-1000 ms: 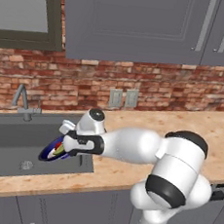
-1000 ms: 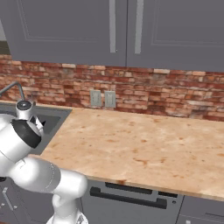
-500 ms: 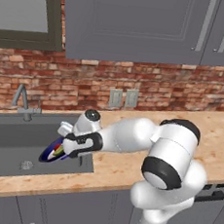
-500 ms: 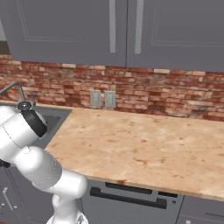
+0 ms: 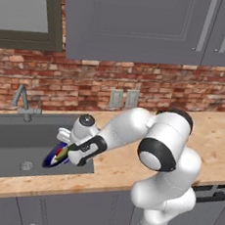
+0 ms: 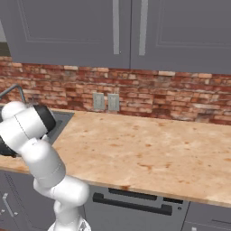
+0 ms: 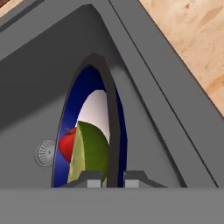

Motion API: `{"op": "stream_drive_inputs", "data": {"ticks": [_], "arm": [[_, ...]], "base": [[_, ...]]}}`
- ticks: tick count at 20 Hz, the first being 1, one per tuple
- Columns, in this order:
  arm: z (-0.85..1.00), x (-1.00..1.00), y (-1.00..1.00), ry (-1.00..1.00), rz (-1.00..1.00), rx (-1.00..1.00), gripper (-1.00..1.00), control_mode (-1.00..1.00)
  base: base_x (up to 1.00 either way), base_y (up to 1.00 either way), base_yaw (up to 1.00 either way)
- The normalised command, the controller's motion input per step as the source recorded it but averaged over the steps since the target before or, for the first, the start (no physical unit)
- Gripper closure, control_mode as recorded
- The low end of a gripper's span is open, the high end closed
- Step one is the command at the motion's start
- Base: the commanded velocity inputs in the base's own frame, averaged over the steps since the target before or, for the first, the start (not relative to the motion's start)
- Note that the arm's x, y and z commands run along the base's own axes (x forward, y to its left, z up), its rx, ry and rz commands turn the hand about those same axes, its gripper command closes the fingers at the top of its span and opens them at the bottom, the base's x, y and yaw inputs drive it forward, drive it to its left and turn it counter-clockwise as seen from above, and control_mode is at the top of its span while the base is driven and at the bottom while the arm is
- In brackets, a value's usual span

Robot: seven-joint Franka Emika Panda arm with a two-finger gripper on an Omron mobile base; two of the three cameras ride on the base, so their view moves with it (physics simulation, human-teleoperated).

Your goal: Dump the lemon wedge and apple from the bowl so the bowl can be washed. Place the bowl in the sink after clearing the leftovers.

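Pincer (image 7: 107,178) clamps unmarked bowl (image 7: 92,81) rim over sink (image 7: 144,131).

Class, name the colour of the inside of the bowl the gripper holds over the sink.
Blue inside the bowl, with a white bottom; the hand view shows it best.

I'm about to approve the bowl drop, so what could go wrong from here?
1. The lemon wedge and apple are in the tilted bowl over the sink; they may fall in as leftovers.
2. The gripper pinches only the rim edge-on; the bowl could slip and drop hard.
3. The fruit could roll onto the drain.
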Motion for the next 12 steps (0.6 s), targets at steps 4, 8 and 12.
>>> {"op": "stream_drive_inputs", "data": {"ticks": [4, 8, 12], "arm": [[-0.16, 0.14, 0.08, 0.00, 0.00, -0.12, 1.00, -1.00], [-0.12, 0.10, 0.09, 0.00, 0.00, -0.10, 1.00, -1.00], [-0.15, 0.12, 0.04, 0.00, 0.00, -0.09, 1.00, -1.00]], "base": [[0.00, 0.00, 0.00], [0.00, 0.00, 0.00], [0.00, 0.00, 0.00]]}}
